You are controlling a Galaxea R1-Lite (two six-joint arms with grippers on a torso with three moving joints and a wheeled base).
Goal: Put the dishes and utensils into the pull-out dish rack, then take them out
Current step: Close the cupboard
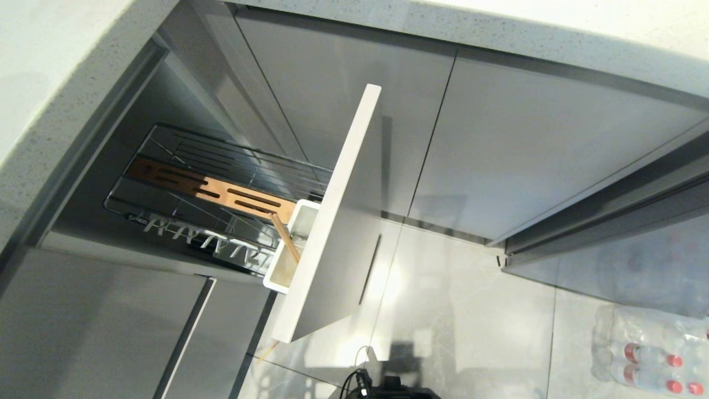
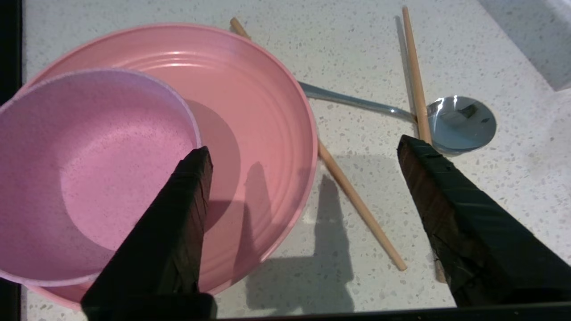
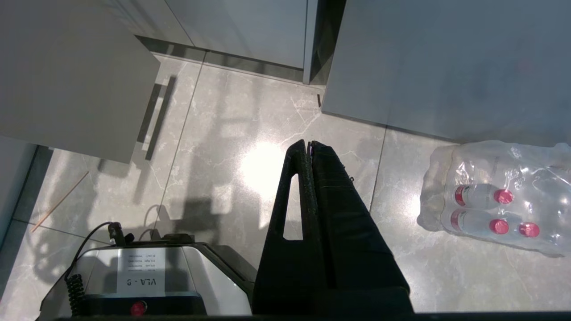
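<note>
Your left gripper (image 2: 303, 151) hangs wide open and empty over the speckled white counter (image 2: 490, 53). The matte pink bowl (image 2: 89, 169) sits inside the ridged pink plate (image 2: 258, 111); beside them lie two thin wooden chopsticks (image 2: 357, 200) and the shiny metal spoon (image 2: 461, 122). The wire dish rack (image 1: 221, 188) stands pulled out. Your right gripper (image 3: 310, 147) hangs closed and empty above the glossy tiled floor (image 3: 401, 276).
</note>
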